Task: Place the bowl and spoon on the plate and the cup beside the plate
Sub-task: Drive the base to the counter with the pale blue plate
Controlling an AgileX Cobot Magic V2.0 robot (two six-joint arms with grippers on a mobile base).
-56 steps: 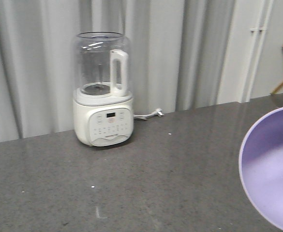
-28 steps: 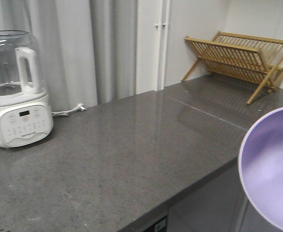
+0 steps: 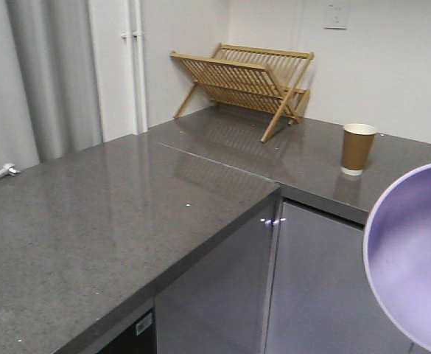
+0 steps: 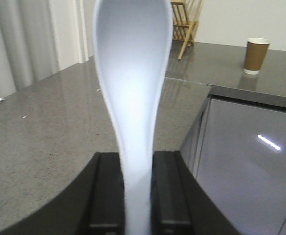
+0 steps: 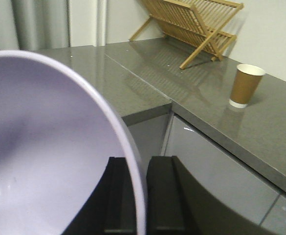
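Left fingers (image 4: 106, 196) pinch the spoon (image 4: 133, 73) upright by its handle; right fingers (image 5: 118, 196) clamp the bowl (image 5: 45, 147) by its rim. Both are held clear of the surface (image 3: 90, 236). The cup (image 3: 357, 147) stands near the dish rack (image 3: 241, 77). No plate is in view, so every placement seems left to do.

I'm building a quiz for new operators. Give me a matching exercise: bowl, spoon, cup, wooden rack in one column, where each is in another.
1 bowl
2 spoon
3 cup
4 wooden rack

A clamped in left gripper
B upright near the counter edge
C rim clamped in right gripper
D unfolded by the wall

Pairs: 1-C, 2-A, 3-B, 4-D
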